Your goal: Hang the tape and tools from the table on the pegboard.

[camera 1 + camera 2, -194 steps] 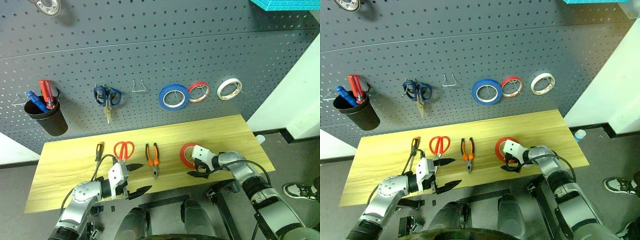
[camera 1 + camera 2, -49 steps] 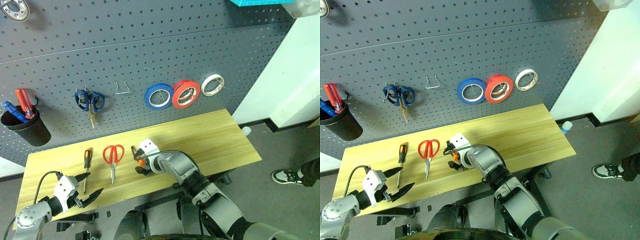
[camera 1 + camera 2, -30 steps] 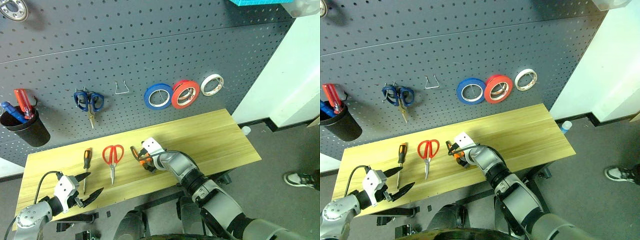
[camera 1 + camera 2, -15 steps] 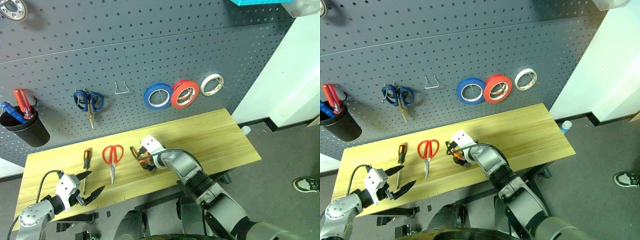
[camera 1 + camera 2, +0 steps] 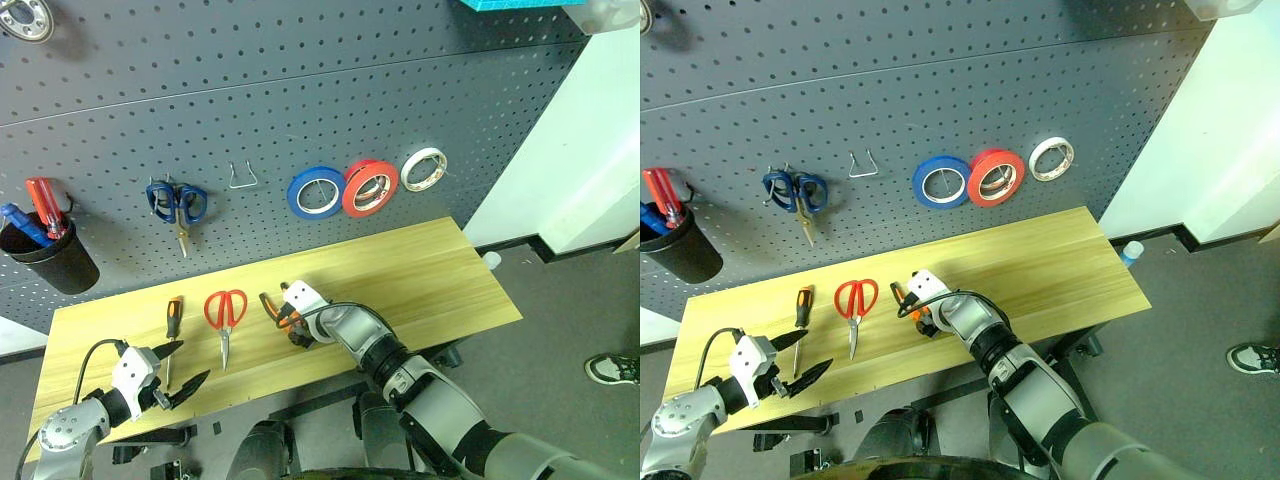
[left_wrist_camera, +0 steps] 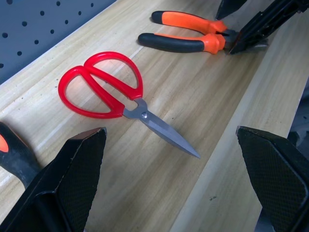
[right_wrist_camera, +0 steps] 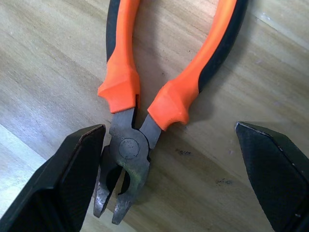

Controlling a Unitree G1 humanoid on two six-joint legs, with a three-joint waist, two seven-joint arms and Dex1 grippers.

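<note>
I had the right claw [image 7: 166, 169] spread wide over the pliers [image 7: 154, 96], which lay mid-worktop [image 5: 420, 270], handles toward the pegboard [image 5: 300, 90], nose toward the front edge. They looked stiff and weighty; I judged the pivot the best hold. The left claw [image 5: 178, 368] hung open, empty.

The solid-red tape roll [image 5: 370, 187] hangs on the dark grey pegboard [image 5: 300, 110], between a blue roll and a whitish one. On the light wooden counter [image 5: 420, 270] lie, side by side and apart, the slim orange-and-black screwdriver [image 5: 172, 325], the red-handled scissors [image 5: 226, 312] with closed steel blades, and the pliers [image 7: 145, 96], flat, handles spread towards the pegboard.
</note>
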